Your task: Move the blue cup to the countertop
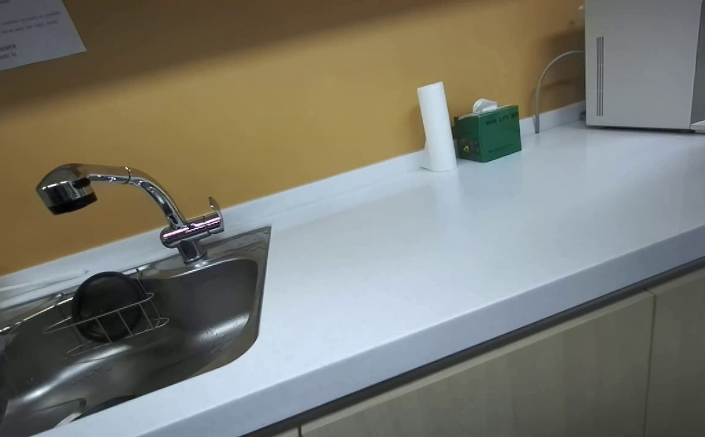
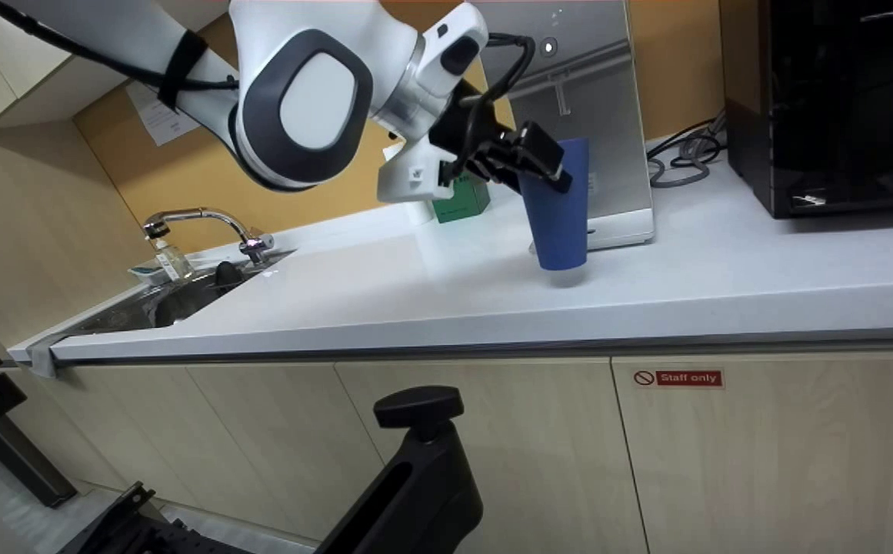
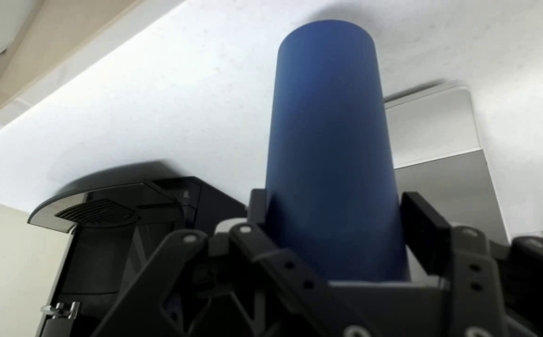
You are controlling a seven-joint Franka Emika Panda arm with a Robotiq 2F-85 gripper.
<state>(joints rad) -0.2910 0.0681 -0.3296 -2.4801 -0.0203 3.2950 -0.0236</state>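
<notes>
Blue and tapering, the cup [image 2: 558, 223] is sitting within the gripper [image 3: 336, 224], which is clasping it from both sides near its wider end. Nearly upright, it is hanging downward from the gripper with its narrower base pointing at the white bench [image 2: 354, 277]. A pale reflection [image 2: 567, 278] is showing directly under that base, and whether cup and bench are touching is not showing clearly. Just behind the gripper, a tall grey machine [image 2: 611, 138] is standing on the bench, near the cup. On the side of the gripper away from the arm [image 2: 323, 100], a black machine [image 2: 838, 115] is standing well apart from it. A green tissue box [image 1: 492, 136] and a white paper roll [image 1: 439, 130] are standing side by side farther back than the gripper, along the orange wall [image 1: 297, 103]. Well apart from the gripper, toward the bench's end, a steel sink [image 1: 218, 303] is sitting below a curved tap [image 1: 156, 190]. Lower than the gripper, a red sign [image 2: 688, 378] is showing on a cupboard door [image 2: 784, 462].
</notes>
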